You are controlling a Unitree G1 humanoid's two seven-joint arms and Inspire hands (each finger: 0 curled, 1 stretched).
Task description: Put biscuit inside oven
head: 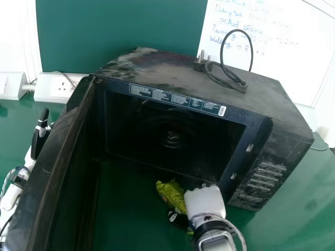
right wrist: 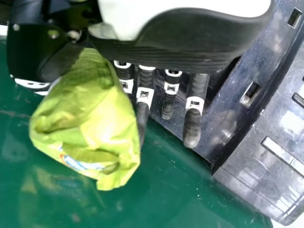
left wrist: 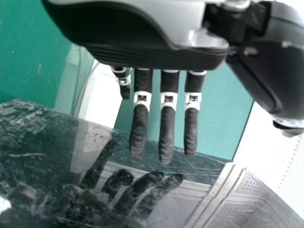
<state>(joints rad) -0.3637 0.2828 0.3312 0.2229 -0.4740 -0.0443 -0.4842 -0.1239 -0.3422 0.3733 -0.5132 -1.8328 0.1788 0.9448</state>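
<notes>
Your right hand (head: 205,201) pinches the green biscuit packet (head: 170,194) at its ten o'clock side in the head view, long axis running eleven to five, so you should carry it forward into the oven cavity (head: 172,138) at eleven o'clock.

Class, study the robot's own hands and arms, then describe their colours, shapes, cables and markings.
The left hand and right hand each pair a pale shell with a black, ribbed underside; their slim black fingers have rounded tips and white bands. The right wrist has a black collar and a looping pale cable. The left forearm is largely white, with cables.
</notes>
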